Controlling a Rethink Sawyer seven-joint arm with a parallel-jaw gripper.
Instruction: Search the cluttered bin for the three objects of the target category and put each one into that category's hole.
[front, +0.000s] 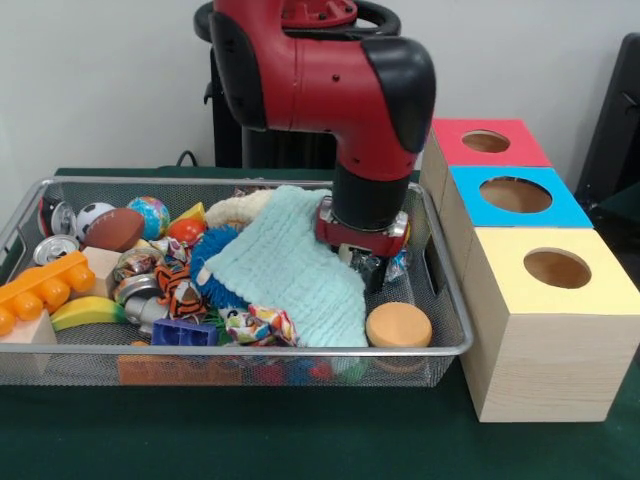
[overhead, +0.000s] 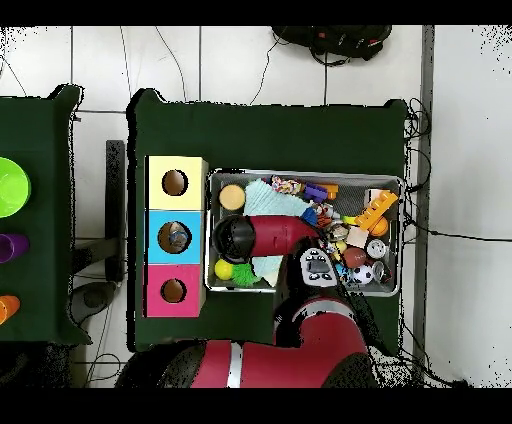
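The silver wire-mesh bin (front: 445, 345) filled the frame's left; the hand (front: 372, 268) was down at its right end beside a pale-green knitted cloth (front: 290, 270), grip unclear. Right, the blue-topped box's round hole (front: 515, 194) showed something inside from overhead.

Lighting: even, bright, diffuse indoor; soft shadows under bin (front: 440, 350). Slight glare on arm (front: 330, 70). Focus: mildly soft.
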